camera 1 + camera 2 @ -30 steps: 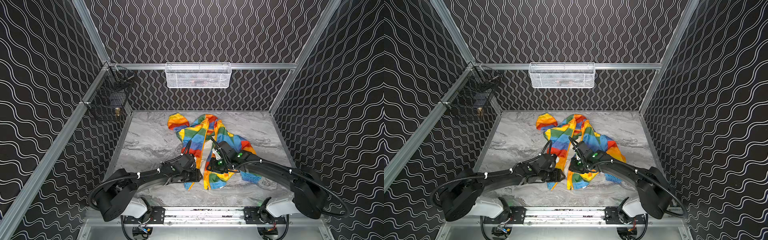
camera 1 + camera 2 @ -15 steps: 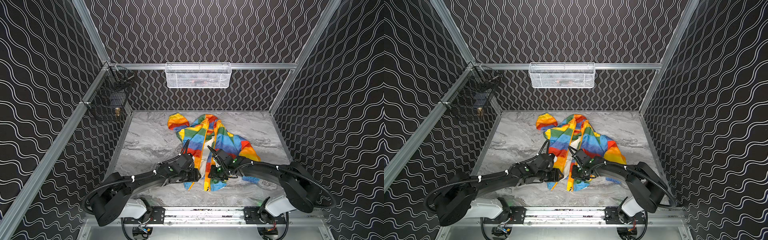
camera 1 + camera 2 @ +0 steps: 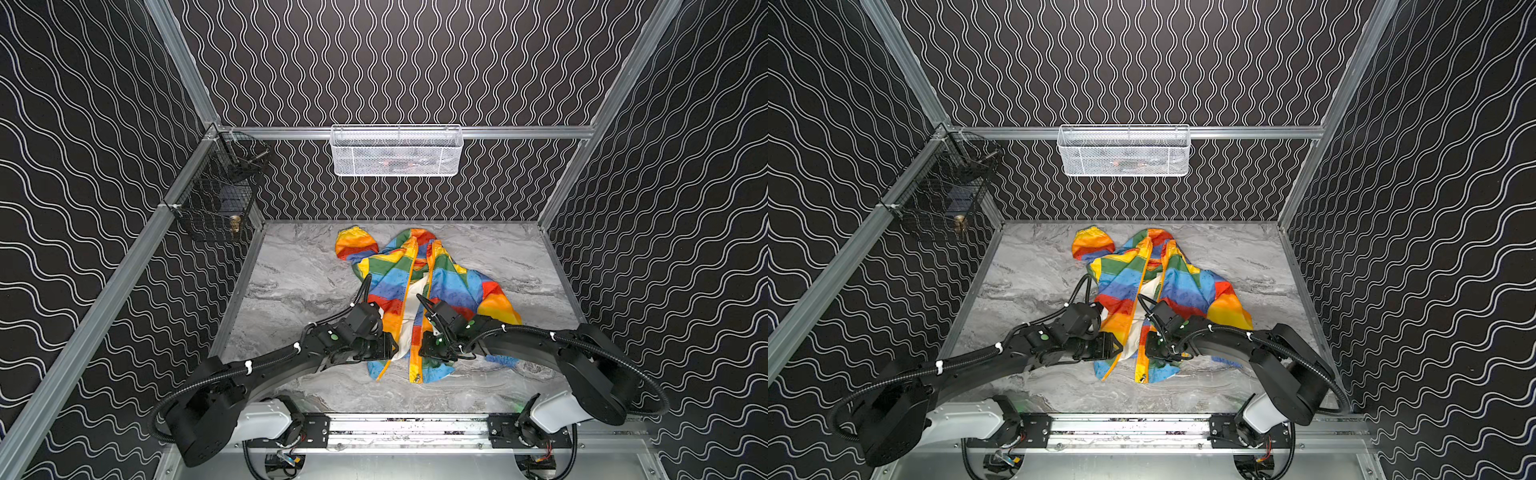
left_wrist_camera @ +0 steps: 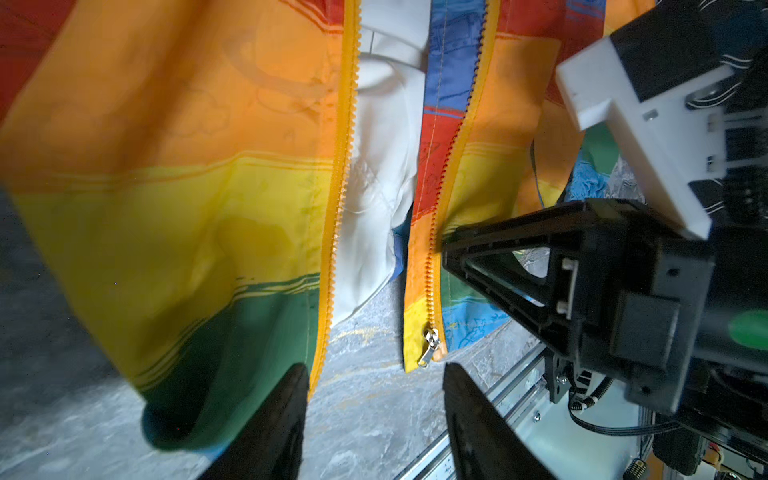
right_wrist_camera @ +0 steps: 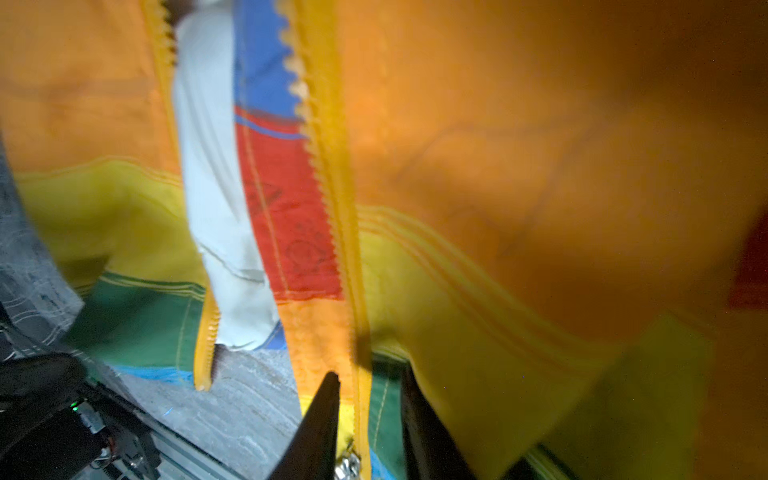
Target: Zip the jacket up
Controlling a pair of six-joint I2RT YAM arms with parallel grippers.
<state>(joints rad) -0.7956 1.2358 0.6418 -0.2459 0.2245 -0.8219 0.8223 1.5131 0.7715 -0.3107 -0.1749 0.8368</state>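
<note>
A black wire basket (image 3: 216, 199) is seen fixed to the side wall, well behind and left of the left gripper (image 3: 388, 348). A white mesh basket (image 3: 397, 151) is hung on the back rail, far beyond both grippers. The grey marbled tabletop (image 3: 291, 282) is left bare around the arms. The jacket (image 3: 388, 272) is spread between the two grippers and beyond them, with its hood end towards the back wall. It is made of thin, crinkled fabric in broad red, orange, yellow, green and blue stripes. The front is parted, so that the white lining (image 4: 382, 166) is exposed between two orange toothed zipper bands. The left band (image 4: 338, 166) is hung just beside the left gripper's dark, wedge-shaped fingers (image 4: 282, 424). Their jaws are held well apart, and only marble is seen between them; nothing is gripped. A small silver slider (image 4: 430, 347) is seated near the bottom of the right band (image 4: 430, 266). In the left wrist view the tip of the right gripper (image 3: 424, 349) is seen beside that band, well above the slider. In the right wrist view its fingers (image 5: 320, 428) are set narrowly apart astride the band and a strip of green fabric. A gap is still left between them, so no firm pinch is shown.
</note>
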